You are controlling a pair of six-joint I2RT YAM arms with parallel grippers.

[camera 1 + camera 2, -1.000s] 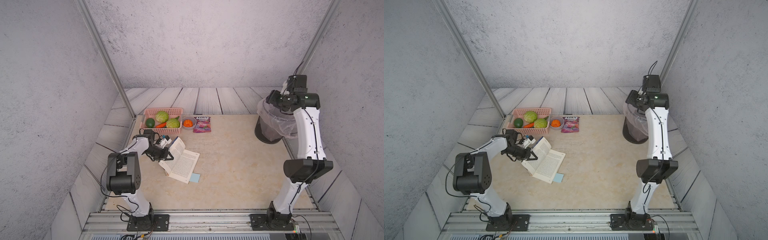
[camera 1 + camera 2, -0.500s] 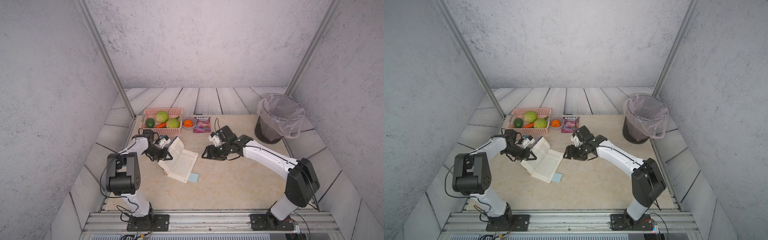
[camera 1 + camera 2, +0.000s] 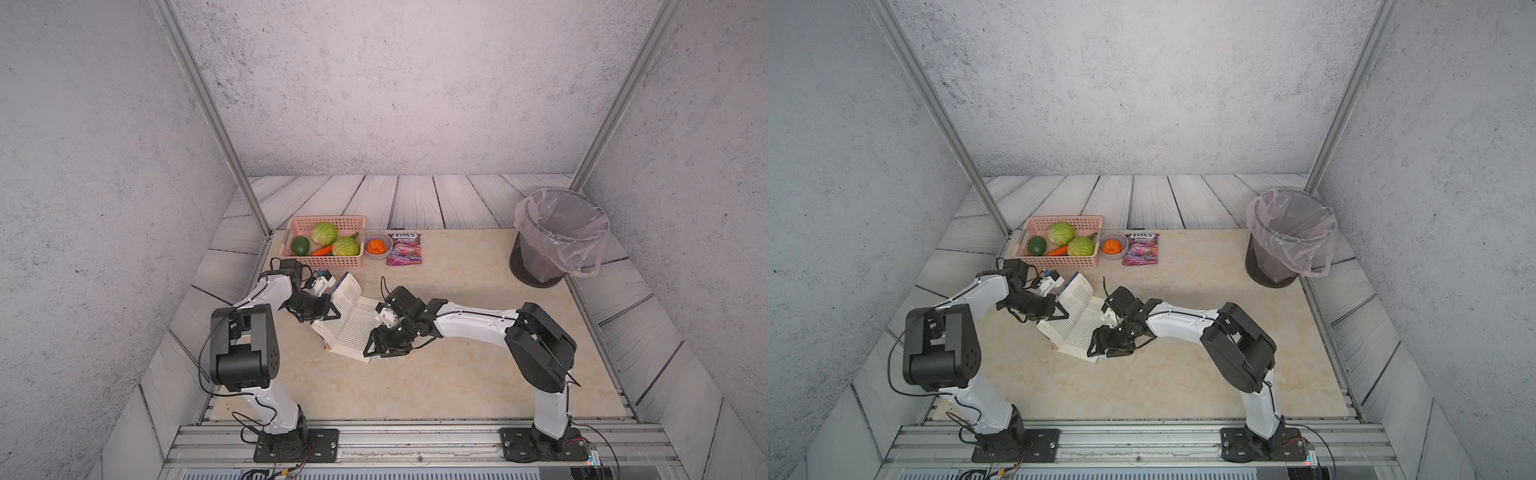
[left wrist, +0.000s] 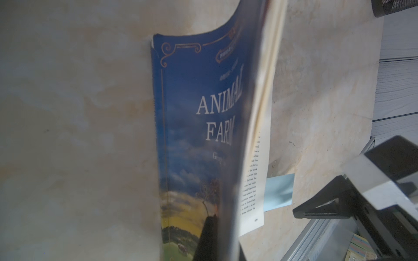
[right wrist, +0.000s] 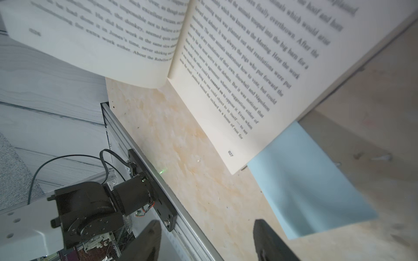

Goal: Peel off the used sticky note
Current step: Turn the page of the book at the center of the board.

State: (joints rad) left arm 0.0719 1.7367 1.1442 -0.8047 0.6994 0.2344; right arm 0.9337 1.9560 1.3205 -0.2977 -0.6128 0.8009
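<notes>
An open book (image 3: 349, 320) (image 3: 1077, 320) lies on the beige table. My left gripper (image 3: 328, 309) (image 4: 222, 235) is shut on its raised left half, the blue cover (image 4: 192, 126) side. A light blue sticky note (image 5: 312, 180) (image 4: 279, 194) sticks out from under the near corner of the right-hand page. My right gripper (image 3: 388, 353) (image 5: 207, 226) hovers open just above the table at that corner. One finger (image 5: 267, 237) stands beside the note's edge, with nothing between the jaws. In both top views the gripper covers the note.
At the back left stand a pink basket (image 3: 322, 262) of vegetables, a small grey bowl (image 3: 376, 256) and a purple candy bag (image 3: 404, 249). A lined bin (image 3: 557, 237) stands at the back right. The metal rail (image 5: 144, 144) runs along the table's front edge.
My right arm has swung from above the bin down to the book's near corner, still open. The left gripper has kept its hold on the book.
</notes>
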